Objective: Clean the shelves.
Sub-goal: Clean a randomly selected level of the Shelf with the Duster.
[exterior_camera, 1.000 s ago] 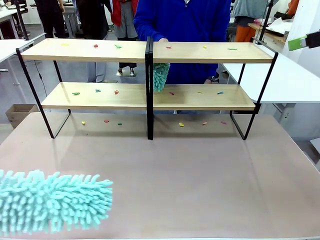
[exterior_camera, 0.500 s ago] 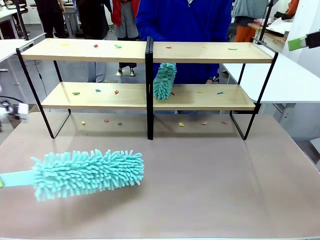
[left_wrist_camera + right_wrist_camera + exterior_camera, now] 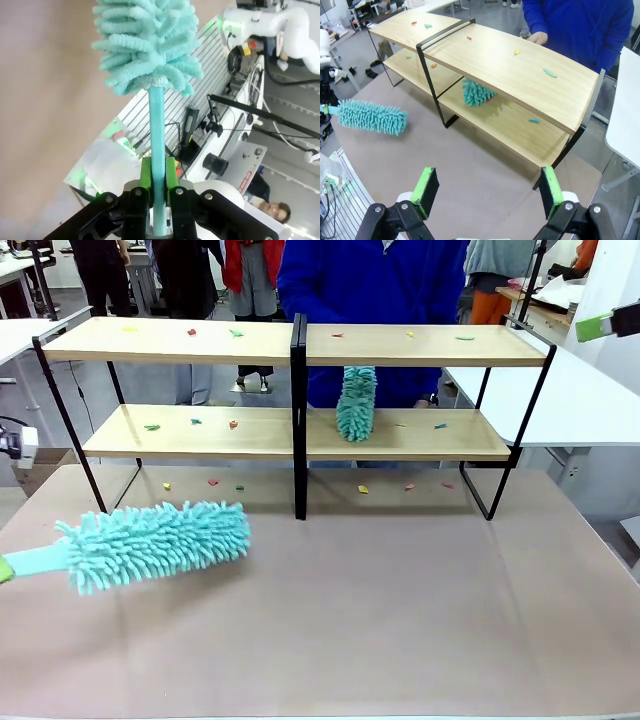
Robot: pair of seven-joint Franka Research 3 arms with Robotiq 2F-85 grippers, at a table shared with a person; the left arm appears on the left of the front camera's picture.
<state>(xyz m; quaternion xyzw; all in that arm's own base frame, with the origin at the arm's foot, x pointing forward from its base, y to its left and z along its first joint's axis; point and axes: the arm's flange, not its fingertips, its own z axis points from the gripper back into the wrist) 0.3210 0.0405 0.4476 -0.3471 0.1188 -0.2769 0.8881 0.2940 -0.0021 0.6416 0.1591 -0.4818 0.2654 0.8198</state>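
The left end effector (image 3: 158, 176) is clamped tight on the thin teal handle of a fluffy teal microfibre duster (image 3: 150, 540). In the front view the duster hangs at the lower left of the frame, roughly level over the brownish table (image 3: 420, 600), with its head pointing toward the middle. It is well short of the low two-tier rack of light-wood shelves in a black metal frame (image 3: 170, 340), which stretches across the upper half of that frame.

The right end effector (image 3: 487, 190) stands wide open and holds nothing.

Small coloured scraps (image 3: 233, 424) dot both boards and the table under the rack. The person in blue (image 3: 370, 280) holds a second teal duster (image 3: 356, 402) upright between the boards, just right of the black centre post (image 3: 298, 420).

The step in hand looks like bringing the robot's duster up to the left half of the rack. To do it well:
- Lay the head flat along a board so that the pile drags the scraps rather than skipping over them.
- Sweep outward in one steady stroke.
- Keep the handle off the frame's upright and the post.
- Stay left of the post, away from the person's duster.
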